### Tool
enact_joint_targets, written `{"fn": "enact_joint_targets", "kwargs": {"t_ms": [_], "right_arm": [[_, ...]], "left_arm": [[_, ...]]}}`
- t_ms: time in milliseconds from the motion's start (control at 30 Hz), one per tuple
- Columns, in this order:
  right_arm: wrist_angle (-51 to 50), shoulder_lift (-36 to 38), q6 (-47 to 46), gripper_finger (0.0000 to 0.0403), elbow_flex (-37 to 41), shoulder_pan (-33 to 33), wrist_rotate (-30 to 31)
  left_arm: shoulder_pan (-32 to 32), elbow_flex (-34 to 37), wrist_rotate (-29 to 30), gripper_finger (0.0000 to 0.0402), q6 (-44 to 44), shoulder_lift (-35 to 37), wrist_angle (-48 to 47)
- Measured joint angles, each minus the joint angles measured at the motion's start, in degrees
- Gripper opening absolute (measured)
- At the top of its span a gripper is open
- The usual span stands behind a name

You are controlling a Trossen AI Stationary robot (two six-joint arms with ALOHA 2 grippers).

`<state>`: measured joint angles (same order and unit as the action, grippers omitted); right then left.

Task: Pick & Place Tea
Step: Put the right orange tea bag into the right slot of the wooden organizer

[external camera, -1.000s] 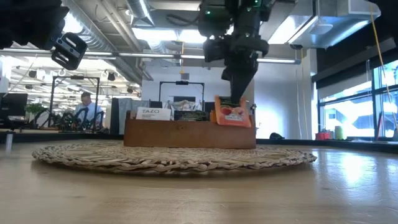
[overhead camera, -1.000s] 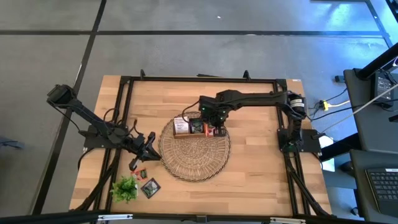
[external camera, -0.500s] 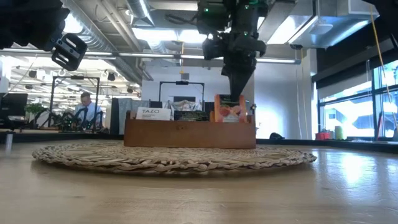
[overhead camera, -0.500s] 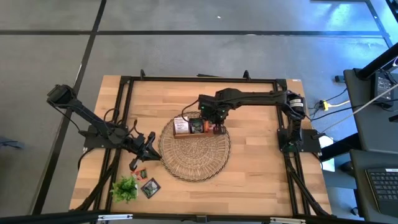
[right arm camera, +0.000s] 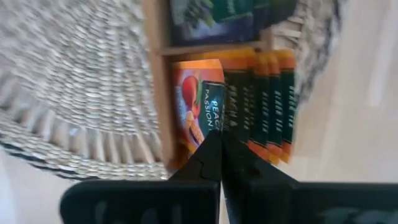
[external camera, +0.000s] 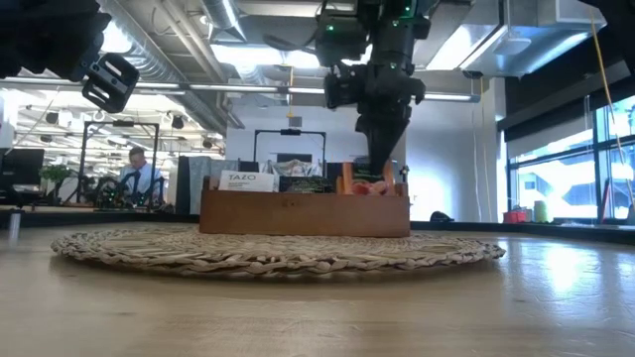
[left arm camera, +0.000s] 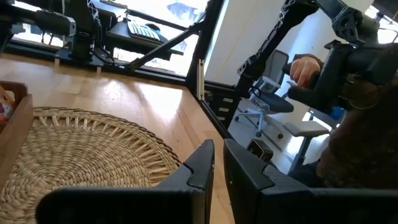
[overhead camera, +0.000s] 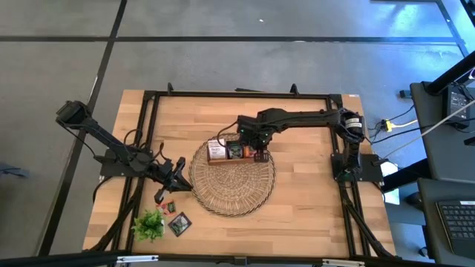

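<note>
Your right gripper [right arm camera: 219, 140], fingers pinched on an orange tea sachet [right arm camera: 200, 102], lowers it into the wooden tray's [external camera: 304, 212] right compartment beside matching sachets, while your left gripper [overhead camera: 178, 172] waits near the mat's [overhead camera: 231, 189] left edge, nearly closed and empty.

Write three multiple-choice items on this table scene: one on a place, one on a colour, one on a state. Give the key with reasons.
1. Where does the wooden tray stand?
A. on the bare table by the green sprig
B. on the far part of the round wicker mat
C. on the floor

2. What colour is the sachet right in front of the right gripper?
A. orange
B. blue
C. plain white

3. How do the right gripper's jaws stand?
A. wide open
B. shut
C. out of view

Key:
1 B: the high view shows the tray on the mat's far part.
2 A: the right wrist view shows an orange peach-print face.
3 B: the right wrist view shows the jaws meeting with no gap.
</note>
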<state>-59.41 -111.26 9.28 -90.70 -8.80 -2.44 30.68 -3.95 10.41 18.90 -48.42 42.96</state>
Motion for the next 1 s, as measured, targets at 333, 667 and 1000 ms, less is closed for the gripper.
{"fn": "enact_joint_targets", "kwargs": {"t_ms": [333, 667, 1000], "right_arm": [[1.8, 0.0, -0.4, 0.0002, 0.0, 0.0, -4.8], [1.8, 0.0, -1.5, 0.0002, 0.0, 0.0, -5.3], [3.3, 0.0, -1.6, 0.0002, 0.5, 0.3, -5.2]], "left_arm": [[0.0, 0.0, 0.0, 0.0031, 0.4, 0.0, 0.0], [0.0, 0.0, 0.0, 0.0031, 0.4, 0.0, 0.0], [0.0, 0.0, 0.0, 0.0031, 0.5, 0.0, 0.0]]}}
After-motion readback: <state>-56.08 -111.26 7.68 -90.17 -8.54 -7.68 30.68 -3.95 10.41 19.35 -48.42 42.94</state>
